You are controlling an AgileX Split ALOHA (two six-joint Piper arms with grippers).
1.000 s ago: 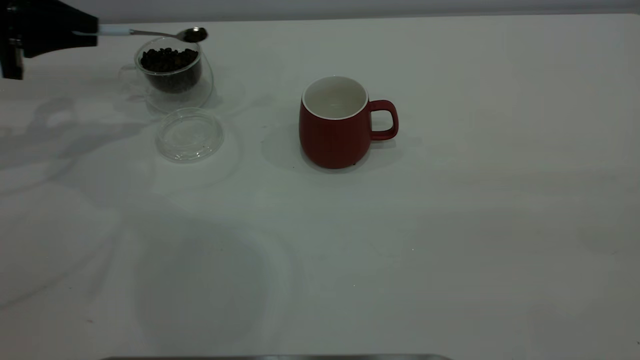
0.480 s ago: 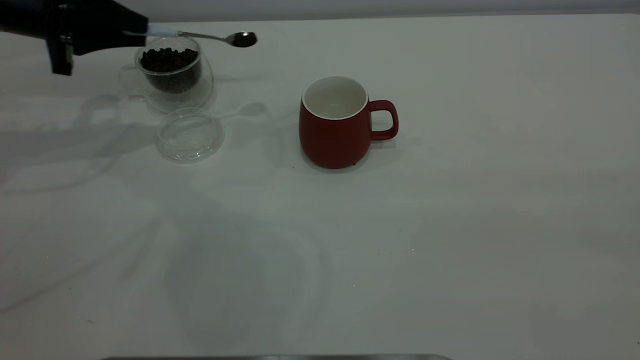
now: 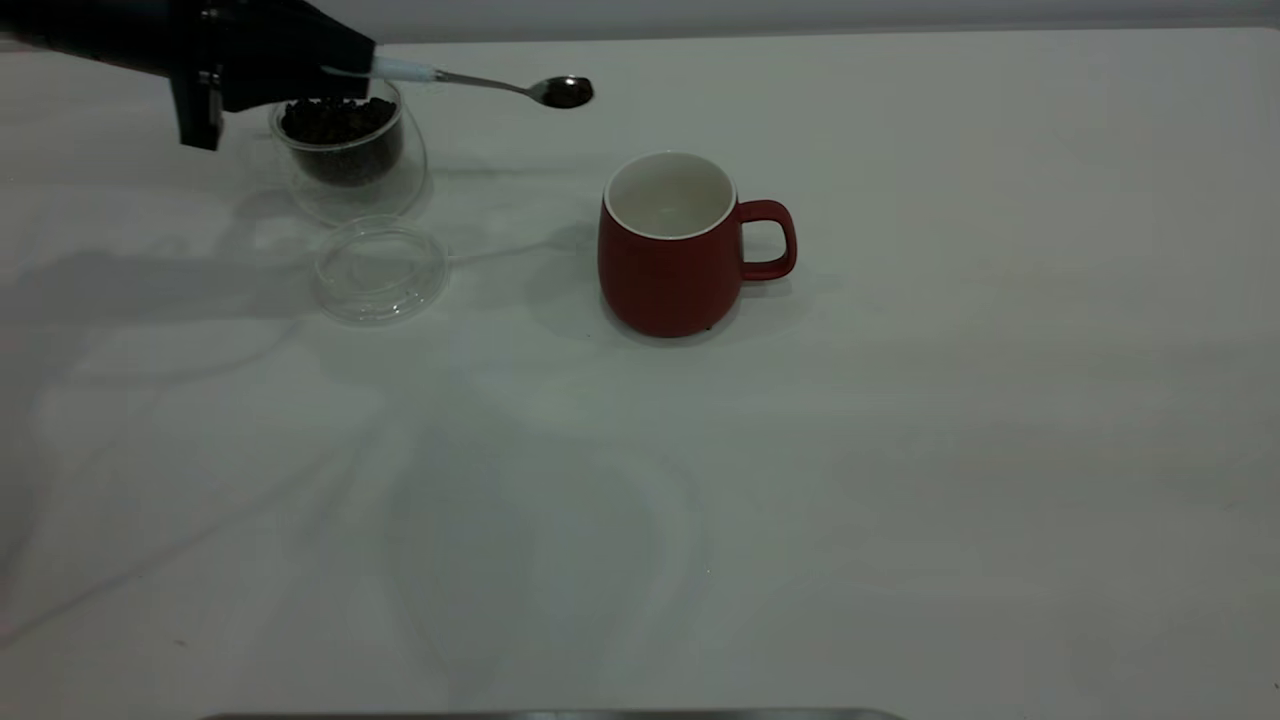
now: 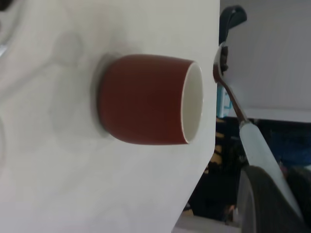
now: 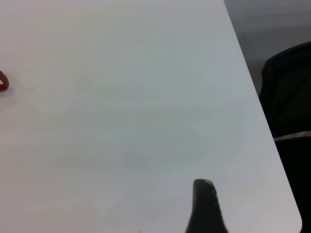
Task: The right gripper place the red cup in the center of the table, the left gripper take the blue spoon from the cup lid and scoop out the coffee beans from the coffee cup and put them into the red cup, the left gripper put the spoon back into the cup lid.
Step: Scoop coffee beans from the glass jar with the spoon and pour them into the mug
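Moving from above the glass cup (image 3: 347,140) toward the red cup (image 3: 668,245), the left gripper (image 3: 335,60) is clamping the spoon (image 3: 500,85), carrying beans (image 3: 566,93) that are nearing delivery.

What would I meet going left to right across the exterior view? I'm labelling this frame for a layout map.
Black tapered left gripper → small metal bowl of the blue-handled spoon that it holds out → rounded dark-red cup with white inside. The clear glass coffee cup and the clear round lid overlap the gripper's span, so they are left out.
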